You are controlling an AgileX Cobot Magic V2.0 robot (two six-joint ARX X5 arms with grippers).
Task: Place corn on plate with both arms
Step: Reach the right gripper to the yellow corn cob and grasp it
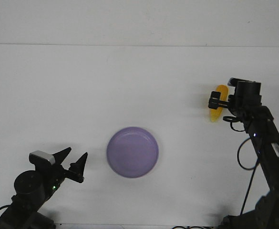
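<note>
Right gripper (217, 101) covers the middle of the corn (220, 90); only the cob's top and lower tip show. Fingertips are too small to resolve, so contact with the kernels can't be confirmed. Left arm (27, 191) base is cut off by the bottom and left edges. Right arm (268, 157) base runs off the bottom-right corner.

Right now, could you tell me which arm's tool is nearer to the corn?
The right. Its tool is at the corn, far right of the plate, and is open. The left tool sits open, left of the plate, far from the corn.
</note>
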